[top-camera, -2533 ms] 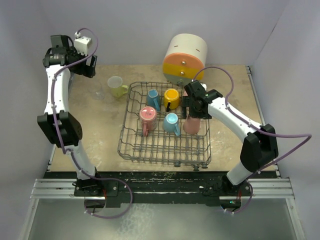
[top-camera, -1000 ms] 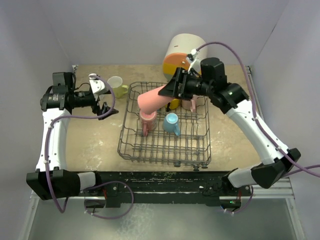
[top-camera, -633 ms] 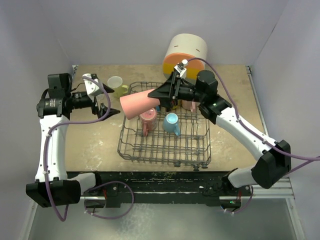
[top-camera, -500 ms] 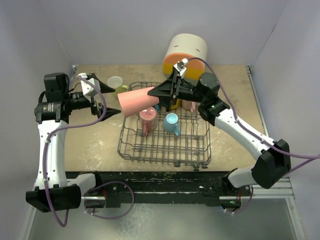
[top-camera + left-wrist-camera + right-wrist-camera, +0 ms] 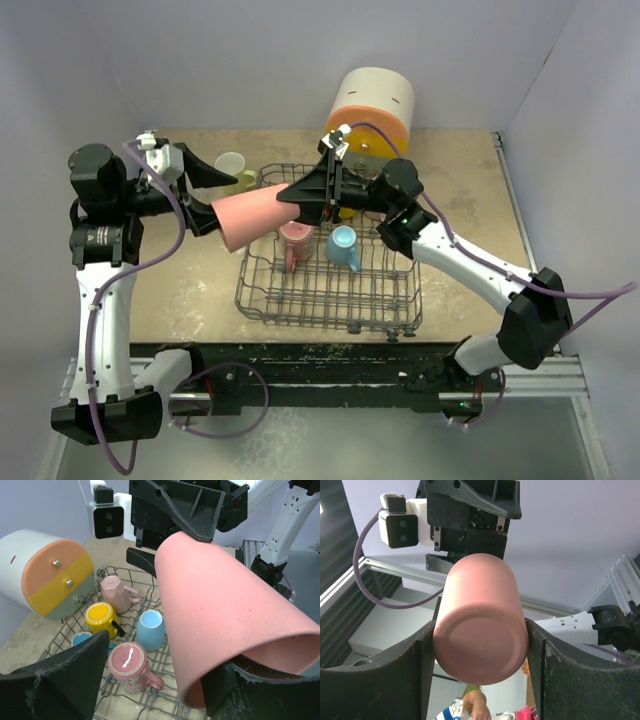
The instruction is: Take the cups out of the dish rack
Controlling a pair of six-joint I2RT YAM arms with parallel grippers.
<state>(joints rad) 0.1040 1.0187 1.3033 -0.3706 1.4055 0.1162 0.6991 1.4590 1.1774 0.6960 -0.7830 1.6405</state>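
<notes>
A tall pink cup (image 5: 250, 212) hangs sideways in the air over the left edge of the dish rack (image 5: 330, 300). My right gripper (image 5: 303, 192) is shut on its closed base end (image 5: 480, 615). My left gripper (image 5: 212, 200) stands open around the cup's open end (image 5: 225, 605); one finger (image 5: 235, 690) reaches inside it and the other finger (image 5: 75, 675) is well apart from it. Inside the rack sit a pink mug (image 5: 127, 662), a blue cup (image 5: 151, 630), a yellow mug (image 5: 98, 616) and a pale pink mug (image 5: 114, 591).
A big cream-orange-green cylinder (image 5: 372, 105) stands behind the rack. A lime-yellow mug (image 5: 235, 170) rests on the table left of the rack, just behind my left gripper. Both arms meet above the rack's left side.
The right arm has carried the pink cup further left and higher. The left gripper has risen to meet it, and its jaws have narrowed around the cup's open end.
</notes>
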